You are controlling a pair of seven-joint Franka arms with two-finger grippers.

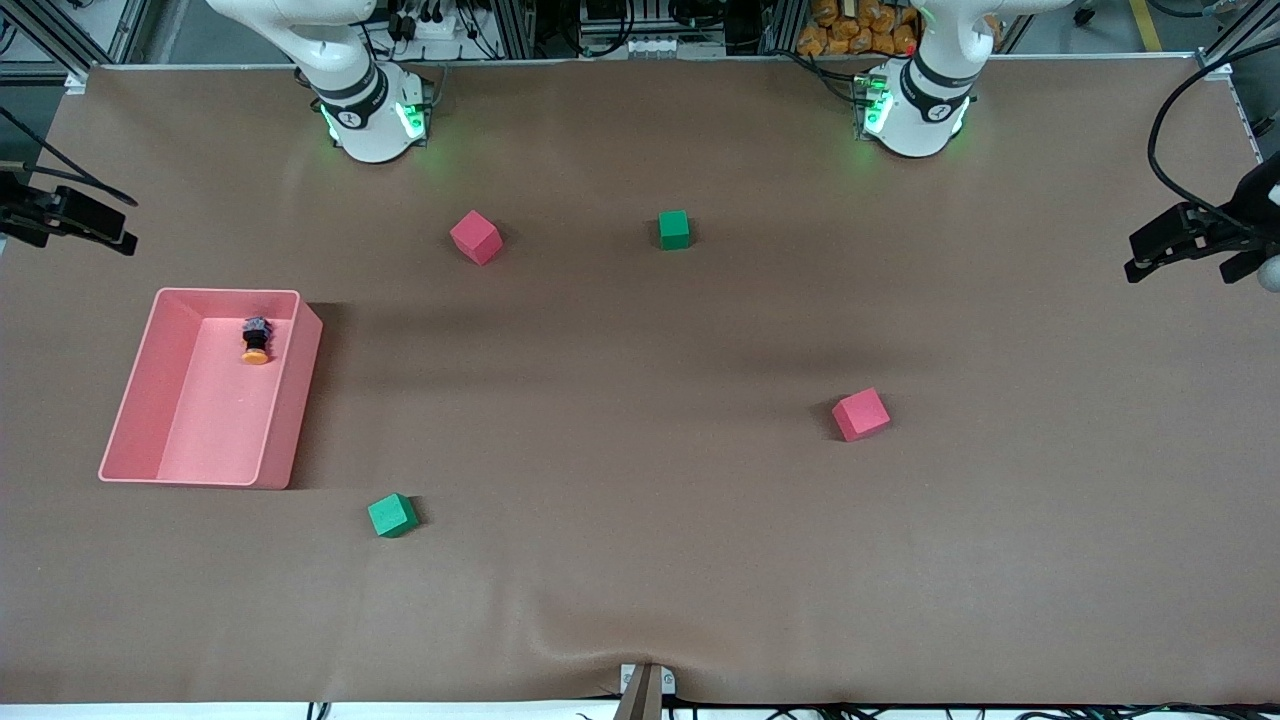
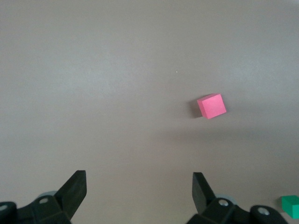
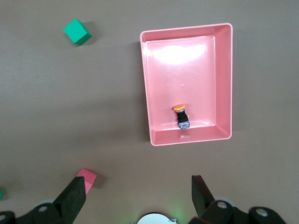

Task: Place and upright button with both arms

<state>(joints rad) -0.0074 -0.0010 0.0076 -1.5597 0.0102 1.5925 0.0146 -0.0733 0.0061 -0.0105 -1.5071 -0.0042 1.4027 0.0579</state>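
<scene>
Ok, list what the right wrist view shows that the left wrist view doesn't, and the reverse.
Only the right wrist view: the pink tray with the button lying on its side in it, and the open right gripper high over the table.

Only the left wrist view: the open left gripper, empty over bare table.

Both: brown table, and each shows a red cube and a green cube, though not necessarily the same ones.

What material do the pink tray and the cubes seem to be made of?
Pink tray: probably moulded plastic, smooth and slightly glossy; its floor reflects a bright patch of light. Red cubes and green cubes: likely foam, matte, with no shine and slightly soft edges, though the look alone leaves this open.
</scene>
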